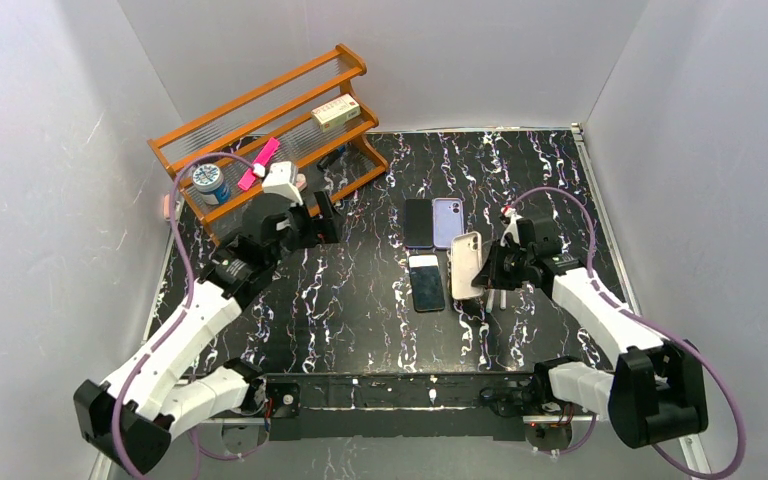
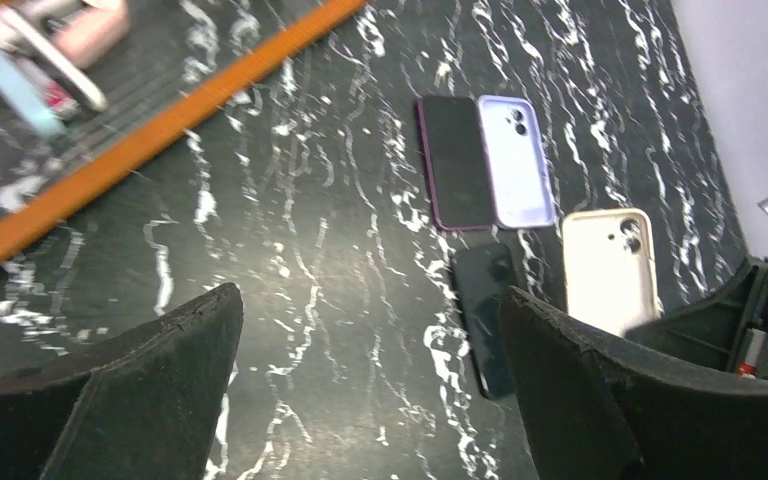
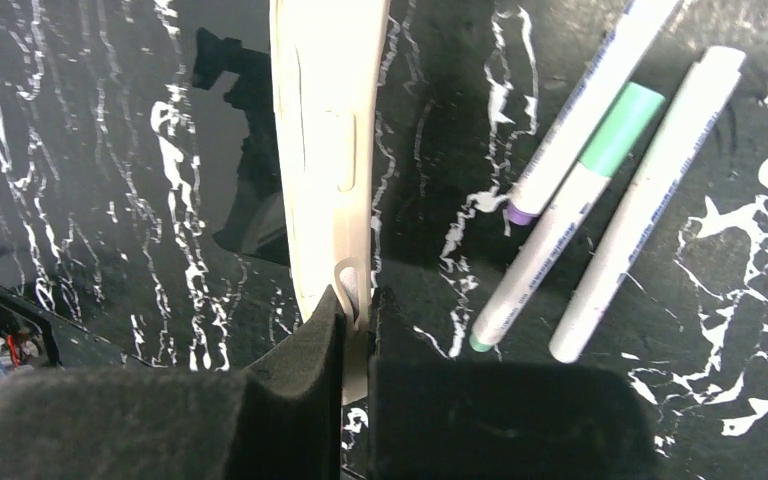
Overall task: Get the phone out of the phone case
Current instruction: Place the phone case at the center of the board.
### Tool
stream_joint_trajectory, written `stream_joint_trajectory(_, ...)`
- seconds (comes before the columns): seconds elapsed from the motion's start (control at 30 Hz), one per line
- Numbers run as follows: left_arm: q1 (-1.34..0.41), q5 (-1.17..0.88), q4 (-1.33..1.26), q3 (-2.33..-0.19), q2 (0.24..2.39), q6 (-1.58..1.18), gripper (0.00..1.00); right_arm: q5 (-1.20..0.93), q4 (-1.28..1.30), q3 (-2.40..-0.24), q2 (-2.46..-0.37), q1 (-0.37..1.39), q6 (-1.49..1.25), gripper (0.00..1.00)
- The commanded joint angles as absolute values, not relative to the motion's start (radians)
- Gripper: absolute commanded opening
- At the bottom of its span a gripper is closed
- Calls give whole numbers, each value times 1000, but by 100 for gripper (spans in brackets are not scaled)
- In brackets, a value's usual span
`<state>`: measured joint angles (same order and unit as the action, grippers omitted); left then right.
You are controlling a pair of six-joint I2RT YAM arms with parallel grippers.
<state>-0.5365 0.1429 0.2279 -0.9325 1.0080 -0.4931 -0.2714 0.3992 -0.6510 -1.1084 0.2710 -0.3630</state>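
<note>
Right pincer clamps the cream case at a tilt — a dark phone flat beside it — left pincer gaping.

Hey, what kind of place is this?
Probably a robot lab test cell: plain white walls box in a marbled table, two robot arms bolted at its edge, an orange rack of props.

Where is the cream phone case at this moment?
The cream case is right of centre in the top view, pinched at a tilt in the right gripper, just right of the bare phone lying flat.
</note>
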Motion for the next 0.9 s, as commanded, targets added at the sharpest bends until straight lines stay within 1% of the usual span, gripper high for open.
stream_joint_trajectory(0.0,-531,329,316,-958,921,-393,98,-330,430,-684,-1154,215,-310,1)
stream_joint_trajectory(0.23,-529,393,288,-906,859,-375,98,-403,417,-704,-1261,201,-280,1)
stream_joint_trajectory(0.57,-526,403,278,-889,829,-361,98,-546,280,-682,-1374,201,-303,1)
stream_joint_trajectory(0.63,-525,402,278,-887,824,-362,98,-549,270,-683,-1396,201,-307,6)
stream_joint_trajectory(0.73,-525,402,279,-887,814,-362,98,-538,262,-678,-1419,201,-306,17)
stream_joint_trajectory(0.8,-525,402,280,-887,804,-361,98,-531,261,-672,-1420,200,-305,28)
stream_joint_trajectory(0.87,-525,401,280,-887,789,-361,98,-518,266,-668,-1413,200,-305,42)
